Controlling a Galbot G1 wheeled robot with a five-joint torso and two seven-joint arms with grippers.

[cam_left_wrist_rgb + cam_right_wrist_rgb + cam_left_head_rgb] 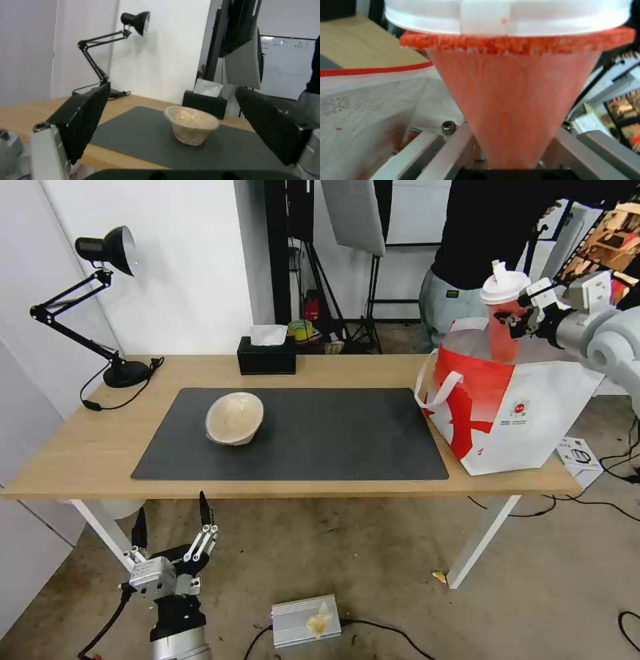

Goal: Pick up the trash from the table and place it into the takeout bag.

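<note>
My right gripper is shut on the tall red drink cup with a white dome lid, holding it upright over the open mouth of the takeout bag. In the right wrist view the cup sits between the fingers, with the bag's silver lining beneath. The white and red bag stands on the table's right end. A beige pulp bowl rests on the dark mat, left of centre. My left gripper hangs open in front of the table's front edge; its black fingers frame the bowl from afar.
A black desk lamp stands at the table's back left, its cord trailing on the wood. A black tissue box sits at the back edge. On the floor lie a silver box, cables and a small white carton.
</note>
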